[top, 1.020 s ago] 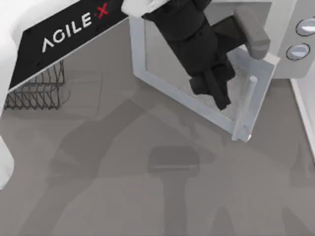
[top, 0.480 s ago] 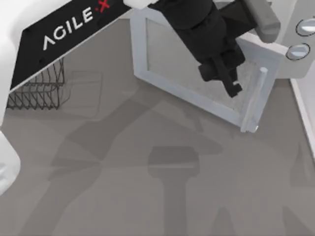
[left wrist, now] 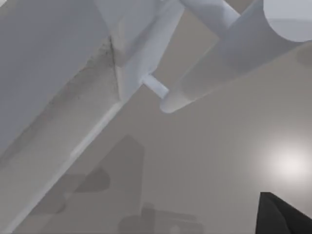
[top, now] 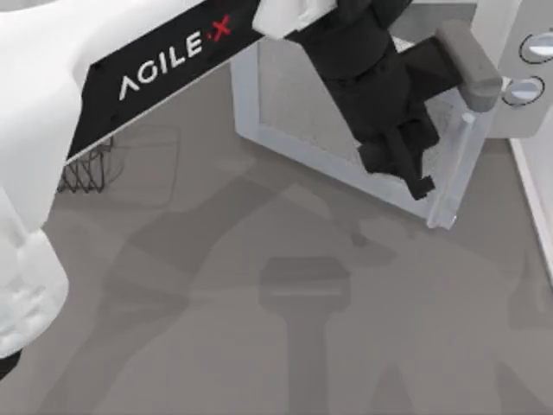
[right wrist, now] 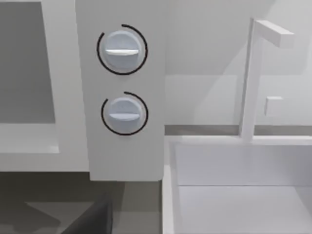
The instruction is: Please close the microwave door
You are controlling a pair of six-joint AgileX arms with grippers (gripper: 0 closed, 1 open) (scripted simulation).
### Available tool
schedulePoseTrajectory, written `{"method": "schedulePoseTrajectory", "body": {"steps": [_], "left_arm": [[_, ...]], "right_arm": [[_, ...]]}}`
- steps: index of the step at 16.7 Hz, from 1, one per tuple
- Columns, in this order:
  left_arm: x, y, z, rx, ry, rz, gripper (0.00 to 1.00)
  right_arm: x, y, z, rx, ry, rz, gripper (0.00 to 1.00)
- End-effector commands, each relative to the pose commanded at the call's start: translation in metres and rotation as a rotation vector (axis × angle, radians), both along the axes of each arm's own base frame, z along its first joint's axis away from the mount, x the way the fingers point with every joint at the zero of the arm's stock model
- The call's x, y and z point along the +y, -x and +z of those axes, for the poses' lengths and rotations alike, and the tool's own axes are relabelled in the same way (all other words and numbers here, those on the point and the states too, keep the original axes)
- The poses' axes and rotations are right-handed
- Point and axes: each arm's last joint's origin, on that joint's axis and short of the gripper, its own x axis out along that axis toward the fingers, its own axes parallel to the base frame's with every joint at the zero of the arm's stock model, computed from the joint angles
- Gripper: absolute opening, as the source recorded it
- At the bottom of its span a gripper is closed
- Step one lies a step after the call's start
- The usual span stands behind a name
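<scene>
The microwave (top: 510, 52) stands at the table's back right, its two round grey knobs (right wrist: 122, 48) on the side panel. The microwave door (top: 285, 130) hangs partly open, a white frame with a greyish window, angled out over the table. Its pale bar handle (top: 458, 169) is at the free end, close to the knob panel. My left gripper (top: 419, 181) reaches in from the left and rests against the door's window just beside the handle. In the left wrist view, the handle (left wrist: 214, 63) and the door frame (left wrist: 58, 146) are very close.
A dark wire rack (top: 86, 169) sits at the left, partly under my left arm. Right of the microwave is a white basin (right wrist: 234, 185) with a thin white faucet (right wrist: 251, 78). Its rim (top: 536, 199) runs along the table's right side.
My left gripper has moved right along the door. The door has swung closer to the microwave, carrying the handle up towards the knob panel.
</scene>
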Motion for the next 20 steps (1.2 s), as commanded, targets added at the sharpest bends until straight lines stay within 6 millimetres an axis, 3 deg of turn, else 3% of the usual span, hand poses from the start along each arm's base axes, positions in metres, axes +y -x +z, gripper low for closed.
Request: {"method": "schedulePoseTrajectory", "body": {"steps": [3, 8, 20], "left_arm": [[-0.007, 0.000, -0.007, 0.022, -0.019, 0.002, 0.00], [-0.004, -0.005, 0.024, -0.091, 0.059, 0.028, 0.00], [-0.021, -0.005, 0.026, -0.093, 0.063, 0.027, 0.00]], "right_arm": [[0.000, 0.000, 0.000, 0.000, 0.000, 0.000, 1.00], [0.000, 0.000, 0.000, 0.000, 0.000, 0.000, 1.00], [0.000, 0.000, 0.000, 0.000, 0.000, 0.000, 1.00]]}}
